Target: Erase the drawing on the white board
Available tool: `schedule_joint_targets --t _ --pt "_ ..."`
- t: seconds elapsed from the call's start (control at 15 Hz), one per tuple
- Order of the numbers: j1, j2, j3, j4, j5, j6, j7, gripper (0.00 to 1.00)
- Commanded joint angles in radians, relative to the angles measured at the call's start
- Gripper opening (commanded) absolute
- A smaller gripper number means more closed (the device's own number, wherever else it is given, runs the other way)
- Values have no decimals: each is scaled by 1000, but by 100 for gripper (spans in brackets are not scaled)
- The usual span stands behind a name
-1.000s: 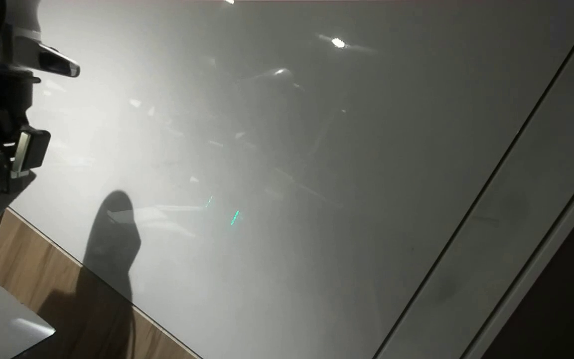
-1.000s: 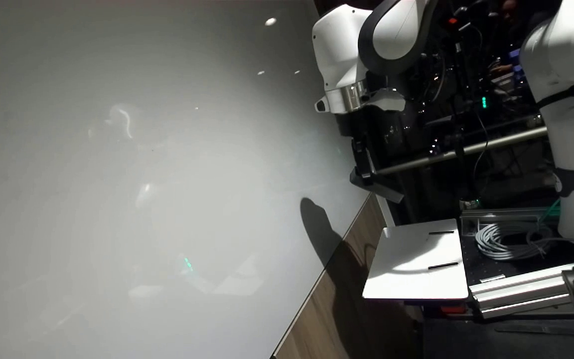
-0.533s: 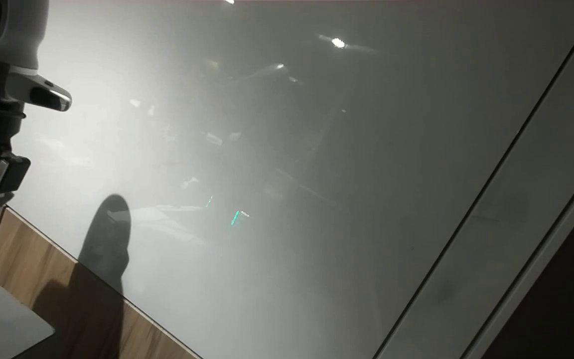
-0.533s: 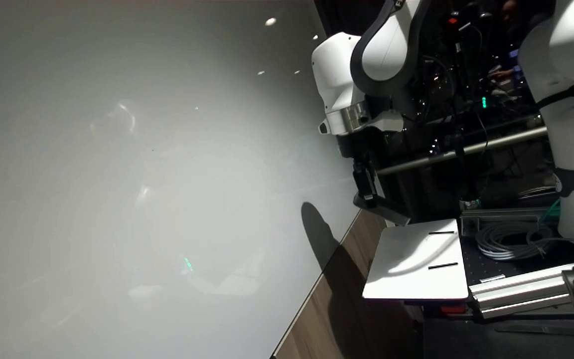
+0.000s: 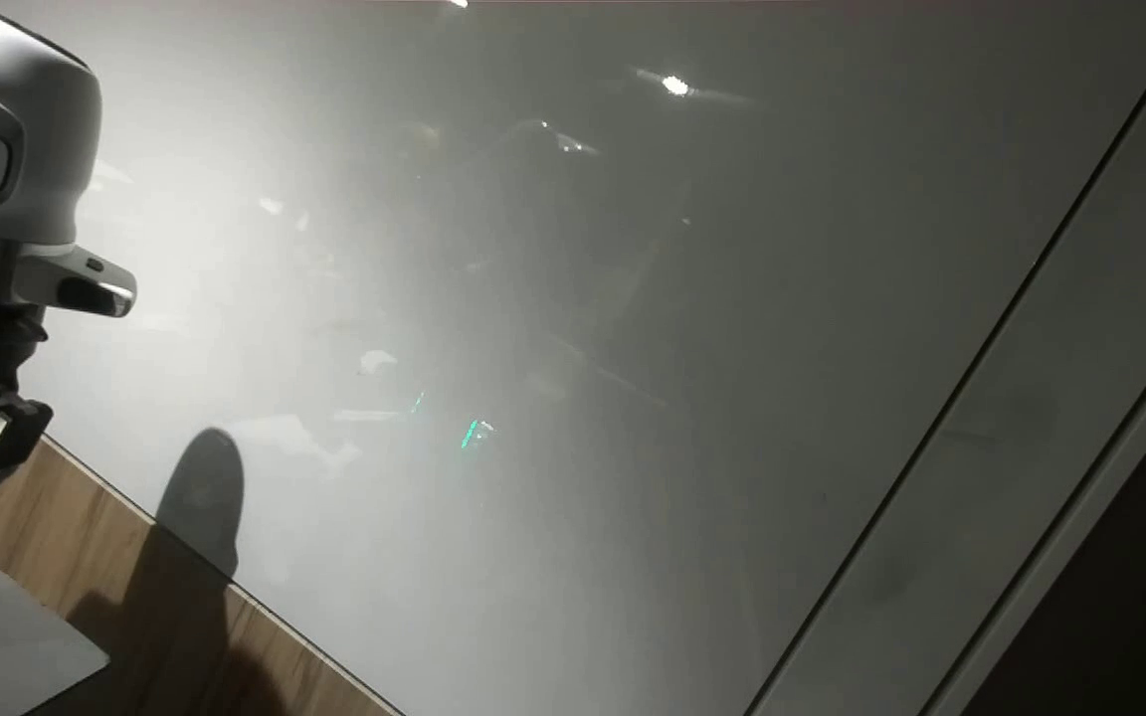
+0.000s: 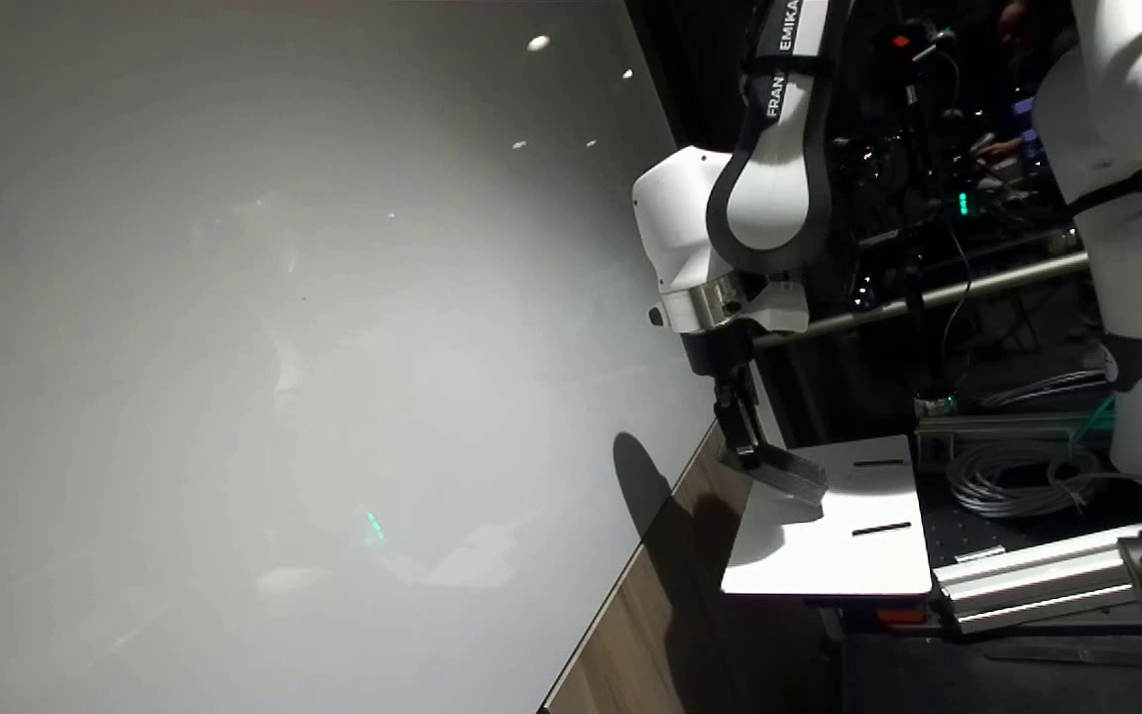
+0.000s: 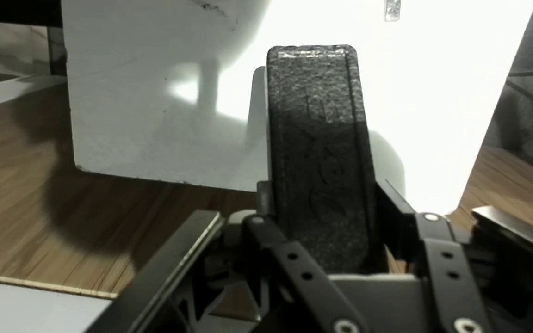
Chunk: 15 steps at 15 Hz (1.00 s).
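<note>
Glossy grey-white, flecked with light, the white board (image 5: 633,497) stretched away from the edge of the wooden strip (image 5: 76,527) in both exterior views; the hand (image 7: 325,203) pinched a dark block (image 7: 315,101)!

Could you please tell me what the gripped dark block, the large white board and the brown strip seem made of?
Dark block: perhaps foam or plastic, matte, from its grainy, embossed-looking face.
Large white board: glossy, given its sharp highlights; glass or coated panel, unclear which.
Brown strip: low-sheen wood or laminate, from its streaky grain.
</note>
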Motion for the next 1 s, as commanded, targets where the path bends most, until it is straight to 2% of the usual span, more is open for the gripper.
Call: schedule_joint_targets --t 0.0,0.93 --pt "-21 60 -2 28 -49 14 25 30" --pt "-57 161 -34 106 -172 -9 81 30"
